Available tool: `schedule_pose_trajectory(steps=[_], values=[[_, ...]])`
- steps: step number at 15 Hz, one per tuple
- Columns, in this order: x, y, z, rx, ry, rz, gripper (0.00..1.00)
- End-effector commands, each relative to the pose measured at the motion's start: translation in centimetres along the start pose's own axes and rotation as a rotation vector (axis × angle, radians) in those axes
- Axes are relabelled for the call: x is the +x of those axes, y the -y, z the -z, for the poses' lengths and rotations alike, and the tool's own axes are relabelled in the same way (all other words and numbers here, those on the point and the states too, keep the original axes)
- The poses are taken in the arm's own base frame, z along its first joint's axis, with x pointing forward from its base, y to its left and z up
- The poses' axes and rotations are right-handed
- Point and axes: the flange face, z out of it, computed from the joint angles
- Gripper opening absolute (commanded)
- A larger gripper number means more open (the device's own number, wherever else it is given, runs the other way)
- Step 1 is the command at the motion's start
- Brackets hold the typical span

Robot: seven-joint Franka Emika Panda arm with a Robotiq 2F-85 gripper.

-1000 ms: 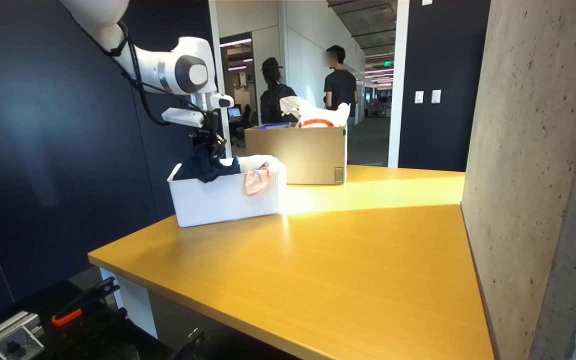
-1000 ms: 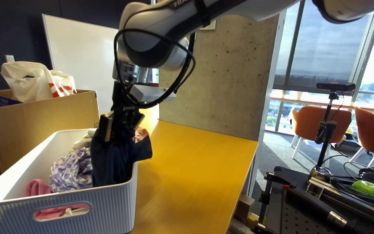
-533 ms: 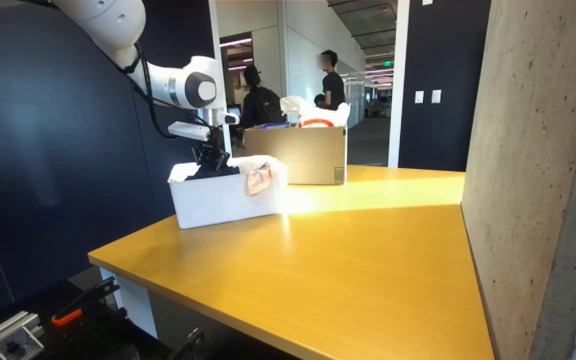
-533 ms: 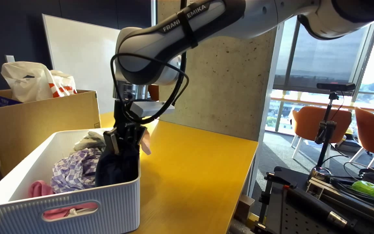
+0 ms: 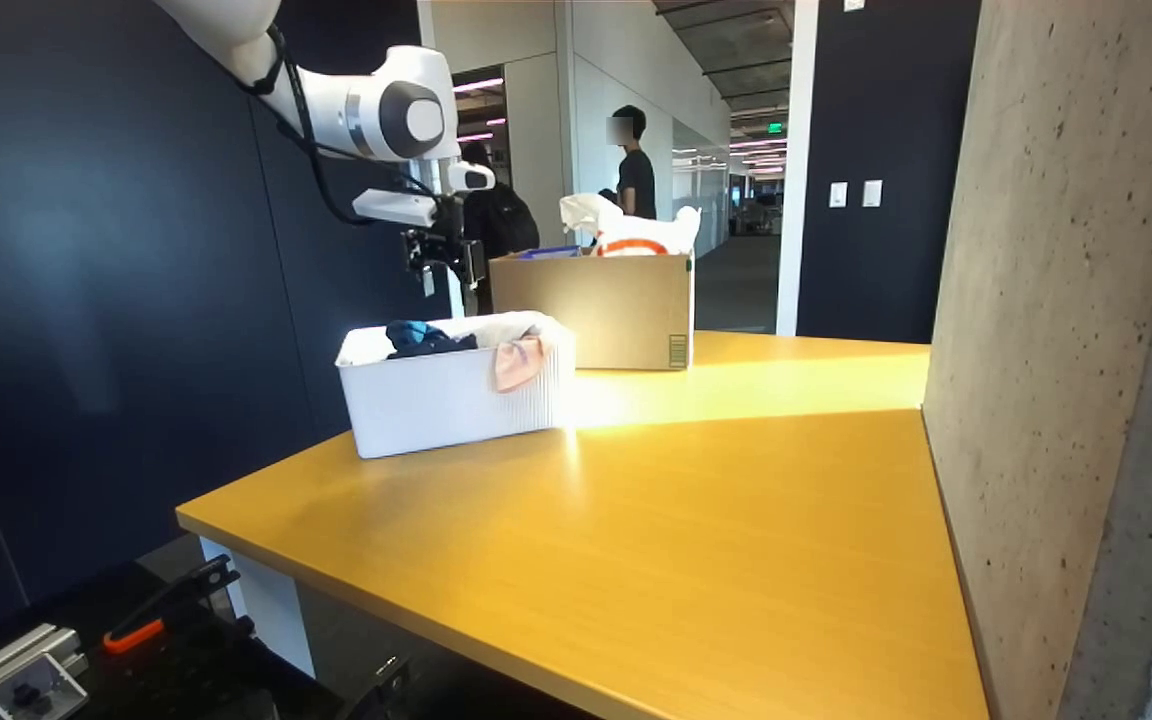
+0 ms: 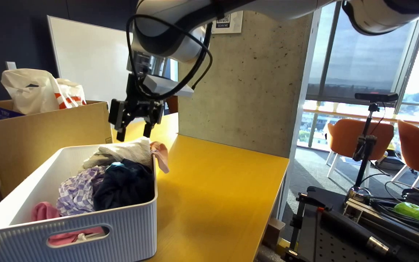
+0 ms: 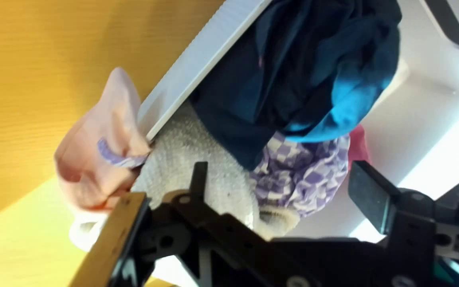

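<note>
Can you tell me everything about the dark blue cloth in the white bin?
The dark blue cloth looks like soft fabric, crumpled into folds, with a bright blue patch. It lies inside the white bin along one wall, overlapping the purple checked cloth and pale knit cloth. The open gripper hangs higher, not touching it.

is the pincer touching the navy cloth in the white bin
Apart. In an exterior view, the open pincer hangs above the navy cloth, with the dark wall showing in the gap between them.
</note>
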Motion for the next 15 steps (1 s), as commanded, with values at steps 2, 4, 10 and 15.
schedule_pose_trajectory(steps=[2,4,10,15], values=[[1.8,-6.4,5.1,0.068,-0.062,-0.130,1.00],[2.4,-9.0,5.0,0.107,-0.060,-0.179,1.00],[3.6,-14.0,1.0,0.172,-0.031,-0.261,1.00],[4.1,-14.4,-3.0,0.176,-0.001,-0.277,1.00]])
